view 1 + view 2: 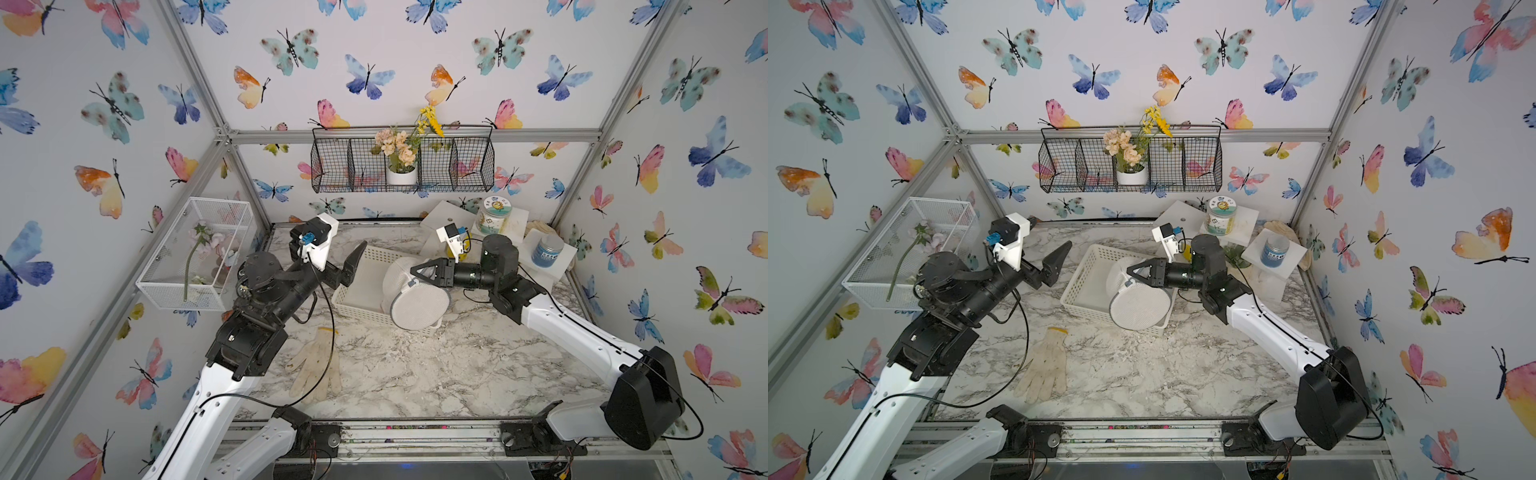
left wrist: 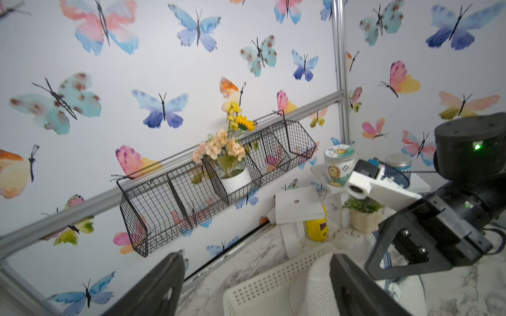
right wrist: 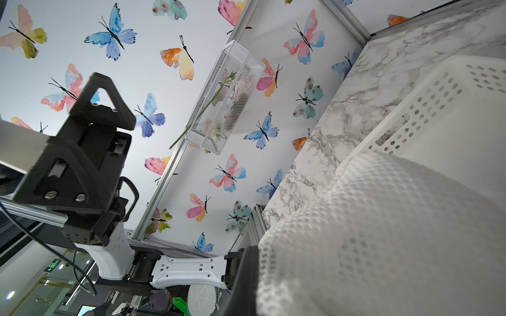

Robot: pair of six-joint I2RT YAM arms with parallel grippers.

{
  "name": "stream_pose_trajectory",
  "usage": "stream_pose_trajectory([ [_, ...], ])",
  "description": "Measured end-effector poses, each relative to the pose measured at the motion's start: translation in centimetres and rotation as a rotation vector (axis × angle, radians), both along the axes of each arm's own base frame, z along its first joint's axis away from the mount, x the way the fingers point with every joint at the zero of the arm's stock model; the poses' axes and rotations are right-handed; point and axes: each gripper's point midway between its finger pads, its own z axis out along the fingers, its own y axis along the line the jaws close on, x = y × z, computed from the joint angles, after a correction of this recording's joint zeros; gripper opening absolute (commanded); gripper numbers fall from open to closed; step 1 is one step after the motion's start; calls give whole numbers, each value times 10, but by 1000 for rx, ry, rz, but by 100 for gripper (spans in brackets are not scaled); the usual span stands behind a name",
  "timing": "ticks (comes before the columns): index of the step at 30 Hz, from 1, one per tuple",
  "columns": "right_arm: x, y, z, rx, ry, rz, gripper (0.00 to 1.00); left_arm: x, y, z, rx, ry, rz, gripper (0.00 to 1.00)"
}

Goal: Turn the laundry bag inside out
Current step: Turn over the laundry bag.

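The laundry bag [image 1: 417, 299] [image 1: 1138, 301] is a white mesh cylinder lying on its side over the right end of a white perforated basket [image 1: 357, 303] [image 1: 1084, 291]. My right gripper [image 1: 415, 274] [image 1: 1129, 270] is shut on the bag's upper edge; in the right wrist view the mesh [image 3: 383, 232] hides all but one black finger [image 3: 243, 276]. My left gripper [image 1: 353, 266] [image 1: 1057, 266] hangs open above the basket's left end, apart from the bag. In the left wrist view its fingers stand wide [image 2: 256, 255], with the bag [image 2: 317, 284] by one finger.
A cream work glove [image 1: 316, 365] lies on the marble table in front of the basket. A white wire box [image 1: 195, 253] hangs on the left wall. A black wire shelf [image 1: 469, 166] with a flower pot hangs on the back wall. Jars [image 1: 494, 218] on white stands fill the back right corner.
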Motion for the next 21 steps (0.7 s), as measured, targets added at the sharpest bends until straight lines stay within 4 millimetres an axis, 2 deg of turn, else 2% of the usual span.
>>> stream_pose_trajectory([
  [3,2,-2,0,1,4,-6,2,6,-9,-26,31,62,-28,83],
  [4,2,-3,0,2,6,-7,2,5,-13,-36,42,81,-56,83],
  [6,4,-4,2,4,5,-11,2,-2,-21,-44,50,90,-119,82],
  [13,-3,-5,13,36,-15,27,2,-57,-54,-32,31,-28,-439,76],
  [15,-7,-5,16,48,-19,52,2,-66,-62,-33,37,-45,-501,76],
  [21,-19,-1,26,96,-32,143,2,-71,-79,-59,77,-9,-585,80],
])
